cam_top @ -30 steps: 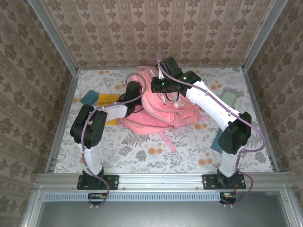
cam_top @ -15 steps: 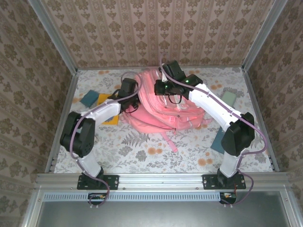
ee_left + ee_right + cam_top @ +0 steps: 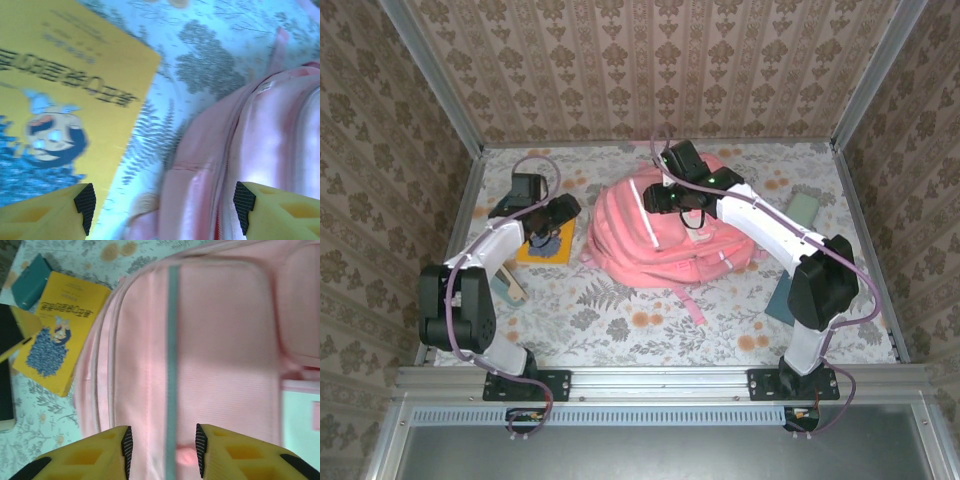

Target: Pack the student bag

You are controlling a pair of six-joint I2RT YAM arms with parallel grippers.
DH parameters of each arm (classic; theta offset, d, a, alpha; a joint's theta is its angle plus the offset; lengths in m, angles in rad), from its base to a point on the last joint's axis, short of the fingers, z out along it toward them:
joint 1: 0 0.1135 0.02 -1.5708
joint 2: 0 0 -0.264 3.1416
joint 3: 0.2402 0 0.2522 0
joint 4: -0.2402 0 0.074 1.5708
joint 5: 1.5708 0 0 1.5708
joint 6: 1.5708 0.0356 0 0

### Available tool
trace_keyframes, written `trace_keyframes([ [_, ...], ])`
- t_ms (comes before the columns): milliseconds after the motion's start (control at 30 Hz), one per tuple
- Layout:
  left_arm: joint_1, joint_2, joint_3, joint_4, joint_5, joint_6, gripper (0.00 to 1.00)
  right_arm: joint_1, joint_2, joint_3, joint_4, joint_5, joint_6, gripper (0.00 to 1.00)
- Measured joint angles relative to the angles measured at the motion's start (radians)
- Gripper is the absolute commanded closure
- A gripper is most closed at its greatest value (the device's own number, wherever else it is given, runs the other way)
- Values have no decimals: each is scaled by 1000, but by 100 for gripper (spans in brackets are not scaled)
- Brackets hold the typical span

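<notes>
Top external view: large pink fabric student bag (image 3: 655, 240) lies flat at centre of the floral-print surface (image 3: 620, 315), one strap trailing twd the near edge.

Left wrist cam: left claw (image 3: 162, 205) is wide open, nothing btwn its yellow fingertips. It hangs over the spot where the bag's edge meets a thin yellow picture book (image 3: 60, 100), w/ one tip above the book and the other above pink fabric. Book lies flat on the surface just beside the bag; whether they touch, can't tell.

Right wrist cam: right claw (image 3: 161, 445) is partly open, pads apart w/ no fabric pinched. It is poised over the bag's front panel, and a grey-green stripe runs btwn the tips. Small teal box (image 3: 31, 282) sits at the book's far corner.

Top view also shows a pale green block (image 3: 803, 205) nr the right-hand wall and a teal-blue flat item (image 3: 778, 300) by the right arm's elbow, both apart from the bag.
</notes>
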Motion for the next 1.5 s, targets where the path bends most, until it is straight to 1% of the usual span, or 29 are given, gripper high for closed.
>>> trace_keyframes([
  [33, 16, 6, -3, -5, -1, 13, 27, 4, 0, -2, 0, 12, 0, 55],
  [167, 50, 50, -4, -8, 0, 42, 31, 42, -2, -13, 12, 38, 7, 54],
  [267, 66, 88, -13, -7, 2, 51, 32, 108, -3, -44, 35, 40, 14, 58],
  [367, 75, 111, -34, -8, 3, 52, 34, 184, 10, -80, 70, 15, 43, 61],
  [500, 79, 124, -62, -7, 5, 48, 36, 266, 78, -101, 136, -33, 89, 61],
  [600, 79, 116, -97, 21, 10, 35, 38, 293, 150, -112, 169, -51, 115, 61],
  [667, 78, 97, -126, 50, 15, 20, 38, 290, 185, -127, 177, -50, 123, 60],
  [767, 68, 54, -189, 96, 24, -17, 38, 259, 206, -161, 177, -51, 132, 60],
  [867, 35, 0, -251, 122, 30, -68, 38, 218, 207, -187, 185, -59, 128, 60],
  [967, -18, -59, -313, 141, 29, -127, 38, 161, 206, -205, 186, -57, 107, 60],
  [1100, -110, -146, -385, 133, 20, -211, 38, 79, 204, -209, 184, -35, 66, 60],
  [1200, -171, -210, -428, 110, 6, -265, 37, 47, 194, -209, 169, -13, 41, 59],
  [1267, -192, -254, -446, 74, 6, -287, 36, 40, 177, -215, 161, 2, 34, 58],
  [1367, -190, -333, -452, -5, -13, -291, 32, 62, 132, -223, 140, 14, 34, 56],
  [1433, -169, -385, -449, -50, -24, -278, 32, 95, 98, -224, 140, 19, 40, 55],
  [1500, -127, -428, -445, -86, -27, -255, 32, 137, 68, -225, 143, 23, 57, 55],
])
